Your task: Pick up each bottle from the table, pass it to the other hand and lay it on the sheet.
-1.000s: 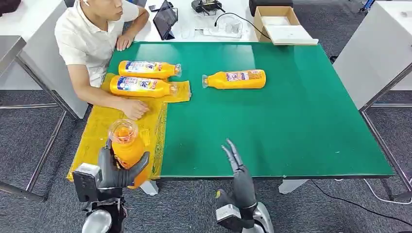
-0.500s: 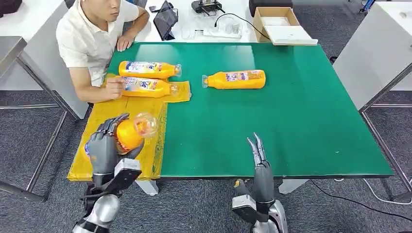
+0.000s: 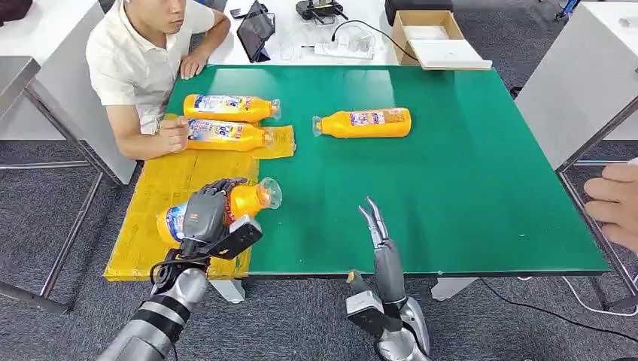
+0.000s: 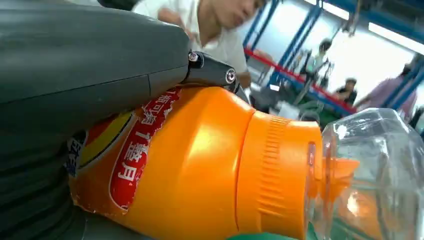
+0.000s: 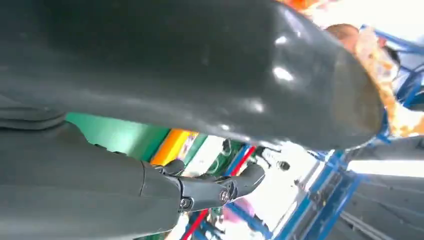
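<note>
My left hand grips a bottle lying sideways over the yellow sheet, right hand open and empty at the desk edge, a person's hand on another bottle ahead.

orange bottle (clear cap), yellow sheet

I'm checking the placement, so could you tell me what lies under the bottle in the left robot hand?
Under the held bottle the yellow sheet shows, with the green table beneath its capped end. The left robot hand covers the bottle's middle, so any contact there is hidden.
</note>
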Robot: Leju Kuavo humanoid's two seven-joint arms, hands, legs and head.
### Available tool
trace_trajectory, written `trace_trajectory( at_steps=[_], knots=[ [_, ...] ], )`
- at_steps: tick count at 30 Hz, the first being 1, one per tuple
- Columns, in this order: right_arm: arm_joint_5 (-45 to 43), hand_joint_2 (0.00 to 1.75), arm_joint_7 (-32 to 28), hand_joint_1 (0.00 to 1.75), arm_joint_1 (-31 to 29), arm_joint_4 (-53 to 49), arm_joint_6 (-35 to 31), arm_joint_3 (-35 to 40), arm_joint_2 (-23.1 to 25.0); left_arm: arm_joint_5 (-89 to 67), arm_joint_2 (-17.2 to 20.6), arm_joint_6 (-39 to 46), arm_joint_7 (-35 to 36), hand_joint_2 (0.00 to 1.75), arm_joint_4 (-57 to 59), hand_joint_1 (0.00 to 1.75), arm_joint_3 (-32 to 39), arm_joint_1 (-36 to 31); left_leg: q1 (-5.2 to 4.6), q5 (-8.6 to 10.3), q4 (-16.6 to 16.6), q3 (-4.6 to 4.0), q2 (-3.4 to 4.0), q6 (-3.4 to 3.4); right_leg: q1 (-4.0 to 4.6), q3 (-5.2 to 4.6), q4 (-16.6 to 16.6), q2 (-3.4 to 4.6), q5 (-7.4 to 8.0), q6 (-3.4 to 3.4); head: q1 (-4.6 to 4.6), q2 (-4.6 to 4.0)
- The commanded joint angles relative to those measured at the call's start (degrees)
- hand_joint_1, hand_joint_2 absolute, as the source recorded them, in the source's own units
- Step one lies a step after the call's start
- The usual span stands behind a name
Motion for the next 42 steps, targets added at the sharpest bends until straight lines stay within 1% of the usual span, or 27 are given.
trace_trajectory(
  at_steps=[1,3,6,11,12,13,14,15,17,22,23,24,26,28,29,30,31,32,33,34,35,37,38,39,40,41,42],
  knots=[
    [-0.8,0.00,-1.3,0.00,-3.7,8.7,1.9,3.6,0.8,-3.2,0.7,1.1,3.8,1.75,24.5,1.75,-2.2,-11.0,0.09,-0.03,0.0,0.18,0.02,-0.11,0.10,0.19,-0.1,-0.04,-0.03,-0.11,0.00,0.00],
    [-1.3,0.00,-1.4,0.00,-3.8,9.5,2.0,4.0,1.2,-4.2,1.2,1.5,5.6,1.75,28.0,1.75,-1.7,-12.9,0.11,-0.08,0.0,0.25,0.08,-0.14,0.12,0.24,0.0,0.01,-0.06,-0.14,0.02,0.00],
    [-2.0,0.00,-1.4,0.00,-3.8,10.3,1.9,3.9,1.4,-5.9,1.5,-1.1,7.7,1.75,30.9,1.75,-2.4,-14.9,0.12,-0.08,0.0,0.27,0.18,-0.14,0.13,0.24,0.0,0.09,-0.04,-0.15,0.00,0.00],
    [-3.2,0.00,-2.0,0.00,-4.9,11.8,1.8,3.2,1.8,-8.3,0.6,-6.2,12.3,1.75,33.5,1.75,-3.4,-16.7,0.10,-0.07,0.0,0.25,0.20,-0.13,0.10,0.21,0.0,0.11,-0.02,-0.13,0.00,0.00],
    [-3.4,0.00,-2.0,0.00,-5.0,12.0,1.7,3.1,1.9,-8.6,0.4,-7.5,13.7,1.75,34.0,1.68,-3.3,-16.9,0.07,-0.03,0.0,0.14,0.11,-0.08,0.07,0.12,0.0,0.05,-0.01,-0.08,0.00,0.00],
    [-3.5,0.00,-2.0,0.00,-5.2,12.4,1.6,2.9,2.0,-9.0,0.2,-10.2,15.9,1.75,34.8,1.29,-3.3,-17.4,0.12,-0.09,0.0,0.26,0.17,-0.13,0.13,0.24,0.0,0.08,-0.04,-0.15,0.02,0.00],
    [-3.6,0.00,-2.0,0.00,-5.3,12.6,1.7,2.8,2.0,-9.2,0.2,-11.6,17.2,1.75,35.1,0.33,-3.3,-17.5,0.08,-0.06,0.0,0.24,0.13,-0.10,0.08,0.22,0.0,0.05,-0.03,-0.12,0.02,0.00],
    [-3.5,0.00,-2.0,0.00,-5.3,12.7,1.4,2.7,2.0,-8.9,0.2,-12.7,17.8,1.75,35.2,0.00,-2.9,-17.7,0.11,-0.08,0.0,0.29,0.17,-0.12,0.12,0.27,0.0,0.08,-0.04,-0.14,0.02,0.00],
    [-3.5,0.00,-2.0,0.00,-5.3,13.1,1.3,2.6,2.1,-7.6,0.1,-14.4,17.4,1.75,34.9,0.00,-1.6,-17.3,0.09,-0.08,-0.1,0.31,0.18,-0.11,0.10,0.28,0.0,0.10,-0.03,-0.12,0.02,0.00],
    [-3.5,0.00,-2.0,0.00,-5.3,13.2,1.2,2.6,2.1,-7.5,0.2,-14.4,17.2,1.75,34.8,0.00,-1.5,-17.2,0.07,-0.06,-0.1,0.33,0.13,-0.10,0.07,0.30,0.0,0.09,-0.03,-0.11,0.00,-0.02],
    [-3.6,0.00,-2.0,0.00,-5.2,13.3,1.1,2.4,2.1,-5.8,0.1,-15.9,16.1,1.75,34.3,0.00,0.1,-16.8,0.10,-0.11,-0.1,0.43,0.22,-0.15,0.11,0.40,-0.1,0.14,-0.04,-0.16,0.00,-0.02],
    [-3.5,0.00,-2.0,0.00,-5.1,13.5,1.0,2.3,2.1,-3.7,-0.2,-17.4,14.8,1.75,33.9,0.00,1.8,-16.5,0.07,-0.07,-0.1,0.38,0.19,-0.11,0.08,0.34,-0.1,0.12,-0.02,-0.13,0.02,-0.02],
    [-3.6,0.00,-2.0,0.00,-4.9,13.9,0.4,2.1,2.0,3.3,-1.1,-20.8,9.2,1.75,31.9,0.00,7.2,-15.4,0.09,-0.09,-0.1,0.42,0.21,-0.14,0.10,0.38,-0.1,0.13,-0.03,-0.15,0.02,0.00],
    [-3.6,0.00,-2.0,0.00,-4.8,13.9,0.2,2.0,1.9,4.3,-1.3,-20.7,7.7,1.75,30.9,0.00,7.8,-15.0,0.09,-0.08,-0.1,0.45,0.18,-0.13,0.10,0.41,-0.1,0.10,-0.04,-0.15,0.02,-0.02],
    [-3.8,0.00,-2.0,0.00,-4.3,13.6,-0.3,1.8,1.8,7.0,-1.9,-20.2,3.9,1.75,28.3,0.00,9.1,-13.6,0.11,-0.12,-0.1,0.53,0.21,-0.16,0.13,0.51,-0.1,0.11,-0.05,-0.18,0.00,0.00],
    [-3.9,0.00,-2.0,0.00,-4.0,13.4,-0.4,1.7,1.7,8.6,-2.4,-19.8,2.2,1.75,26.8,0.00,9.6,-12.9,0.04,-0.03,-0.1,0.40,0.06,-0.08,0.05,0.40,-0.1,0.02,-0.02,-0.09,0.00,0.00],
    [-3.8,0.00,-2.0,0.00,-3.7,13.1,-0.5,1.6,1.6,9.6,-2.7,-19.2,0.7,1.75,24.9,0.00,9.3,-12.0,0.10,-0.08,-0.1,0.56,0.07,-0.15,0.11,0.58,-0.1,-0.02,-0.06,-0.18,0.00,-0.02],
    [-3.9,0.00,-2.0,0.00,-3.2,12.6,-0.6,1.4,1.5,10.9,-3.3,-17.9,-0.7,1.75,21.5,0.00,8.7,-10.2,0.04,-0.03,-0.1,0.47,-0.10,-0.07,0.04,0.50,-0.1,-0.06,-0.05,-0.09,0.00,0.00],
    [-3.9,0.00,-2.0,0.00,-2.6,11.9,-0.9,1.3,1.4,12.8,-3.5,-16.3,-2.1,1.75,16.3,0.00,7.5,-7.6,0.07,-0.05,-0.1,0.57,-0.07,-0.11,0.07,0.60,-0.1,-0.05,-0.07,-0.14,0.00,0.00],
    [-4.0,0.00,-2.0,0.00,-2.3,11.6,-1.0,1.2,1.3,14.6,-3.6,-16.3,-2.4,1.75,13.6,0.00,7.0,-6.2,0.02,-0.01,-0.1,0.50,-0.22,-0.06,0.01,0.54,-0.1,-0.13,-0.06,-0.08,0.02,0.00],
    [-4.0,0.00,-2.0,0.00,-1.9,11.1,-0.9,1.1,1.2,16.0,-3.6,-16.5,-2.0,1.75,10.3,0.00,6.2,-4.6,0.06,-0.06,-0.1,0.57,-0.16,-0.10,0.06,0.62,-0.1,-0.12,-0.09,-0.13,0.02,0.00],
    [-4.2,0.00,-2.0,0.00,-1.3,10.4,-1.4,0.9,1.0,24.5,-3.7,-20.3,-3.5,1.75,2.6,0.00,6.6,-0.7,0.06,-0.10,0.0,0.52,-0.09,-0.11,0.07,0.57,-0.1,-0.07,-0.11,-0.15,0.02,-0.02],
    [-4.4,0.00,-2.0,0.00,-0.8,10.1,-1.8,0.8,0.8,30.7,-3.7,-22.7,-4.3,1.75,-3.8,0.00,6.8,2.3,0.05,-0.09,0.0,0.47,-0.08,-0.09,0.05,0.51,-0.1,-0.04,-0.09,-0.12,0.02,-0.02],
    [-4.6,0.00,-2.0,0.00,-0.3,9.6,-2.4,0.6,0.7,34.7,-2.7,-22.5,-4.2,1.75,-9.3,0.00,5.3,4.7,0.00,-0.07,0.0,0.37,-0.07,-0.07,0.01,0.41,0.0,-0.01,-0.06,-0.08,0.02,-0.02],
    [-4.7,0.00,-1.8,0.00,0.5,9.0,-2.7,0.4,0.2,38.8,-0.8,-21.0,-5.0,1.75,-19.5,0.00,2.8,8.7,0.04,-0.15,0.0,0.46,0.03,-0.11,0.05,0.47,0.0,0.03,-0.12,-0.13,0.02,0.00],
    [-4.8,0.00,-1.9,0.00,0.7,8.8,-2.7,0.3,0.1,40.2,-0.1,-20.8,-4.1,1.75,-22.3,0.00,2.0,9.6,0.01,-0.12,0.0,0.38,0.01,-0.09,0.02,0.39,0.0,0.02,-0.11,-0.11,0.02,-0.02],
    [-4.9,0.00,-2.0,0.00,1.0,8.4,-2.8,0.1,-0.1,43.9,1.0,-21.2,-5.9,1.75,-28.6,0.00,1.4,11.8,0.05,-0.22,0.0,0.45,0.10,-0.13,0.07,0.44,0.0,0.08,-0.18,-0.16,0.02,-0.02]
  ],
)
